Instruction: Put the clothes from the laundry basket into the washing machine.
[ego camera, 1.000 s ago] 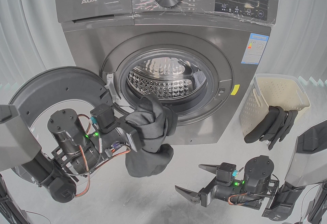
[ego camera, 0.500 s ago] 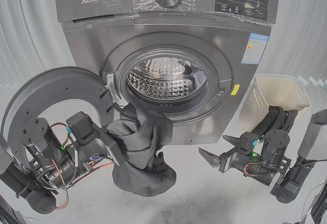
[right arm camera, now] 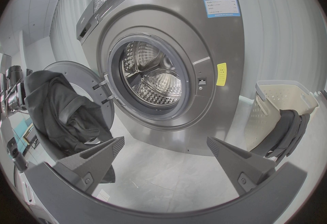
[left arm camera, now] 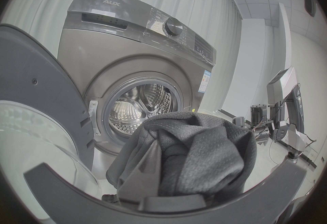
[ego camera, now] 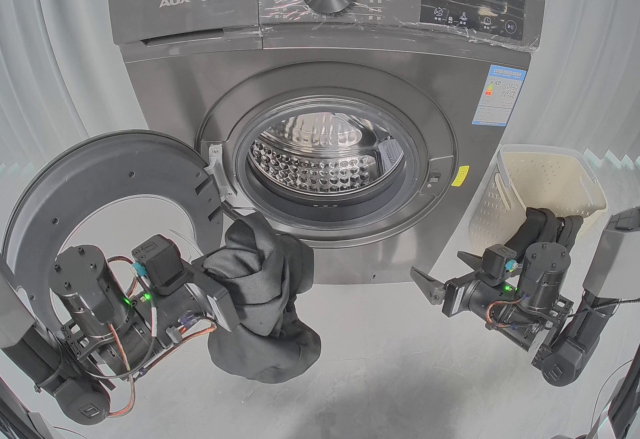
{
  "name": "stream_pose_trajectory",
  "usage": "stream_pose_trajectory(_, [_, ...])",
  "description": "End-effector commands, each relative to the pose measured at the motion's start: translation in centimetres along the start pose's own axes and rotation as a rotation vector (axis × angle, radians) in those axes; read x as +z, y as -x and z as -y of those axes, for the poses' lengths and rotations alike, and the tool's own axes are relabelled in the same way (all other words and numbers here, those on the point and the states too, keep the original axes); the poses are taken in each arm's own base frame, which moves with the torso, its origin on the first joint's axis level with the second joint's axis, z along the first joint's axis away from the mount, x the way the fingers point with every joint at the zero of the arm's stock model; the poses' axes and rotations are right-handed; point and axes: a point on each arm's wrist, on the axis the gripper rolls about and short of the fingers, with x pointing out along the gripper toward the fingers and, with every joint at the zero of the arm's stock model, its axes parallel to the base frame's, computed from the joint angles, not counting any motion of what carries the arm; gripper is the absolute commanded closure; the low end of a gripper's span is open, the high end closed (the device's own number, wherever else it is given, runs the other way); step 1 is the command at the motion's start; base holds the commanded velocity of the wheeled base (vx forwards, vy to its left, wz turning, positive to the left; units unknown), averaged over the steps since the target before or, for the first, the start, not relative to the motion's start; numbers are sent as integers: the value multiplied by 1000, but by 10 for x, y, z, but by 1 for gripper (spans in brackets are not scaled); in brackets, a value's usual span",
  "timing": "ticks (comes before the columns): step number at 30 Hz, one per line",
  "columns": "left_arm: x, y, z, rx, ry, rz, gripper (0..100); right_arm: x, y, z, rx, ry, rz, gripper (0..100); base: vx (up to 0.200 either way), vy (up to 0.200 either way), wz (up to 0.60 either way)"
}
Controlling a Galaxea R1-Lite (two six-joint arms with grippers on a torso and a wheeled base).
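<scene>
The dark grey garment (ego camera: 260, 287) is bunched in the left gripper (ego camera: 227, 304). Its jaws are closed on the cloth and buried in it. Folds rise above the jaws, and a larger bundle sags below them. The washing machine (ego camera: 200, 80) stands just beyond the jaws. Its door (ego camera: 87, 174) is swung wide beside the left arm, and the steel drum (ego camera: 320, 154) is exposed. The garment is outside the drum, below the lip of the opening. The right gripper (ego camera: 443, 270) holds nothing; its jaws are spread wide and point toward the machine's lower front. Behind that gripper, further dark clothes (ego camera: 543, 224) hang over the front rim of the cream laundry basket (ego camera: 533, 180), which stands just beside the machine.
</scene>
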Motion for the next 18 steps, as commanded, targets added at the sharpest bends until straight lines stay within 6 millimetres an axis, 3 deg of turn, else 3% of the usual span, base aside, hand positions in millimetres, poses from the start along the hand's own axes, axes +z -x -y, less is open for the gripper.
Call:
stream_pose_trajectory(1, [-4, 2, 0, 4, 0, -19, 100, -1, 0, 4, -13, -2, -4, 0, 0, 0, 0])
stream_pose_trajectory(8, [-12, -5, 1, 6, -9, -45, 100, -1, 0, 2, -3, -1, -4, 0, 171, 0, 0])
stream_pose_trajectory(18, [-15, -6, 6, -21, -8, -59, 100, 0, 0, 0, 5, -2, -2, 0, 20, 0, 0])
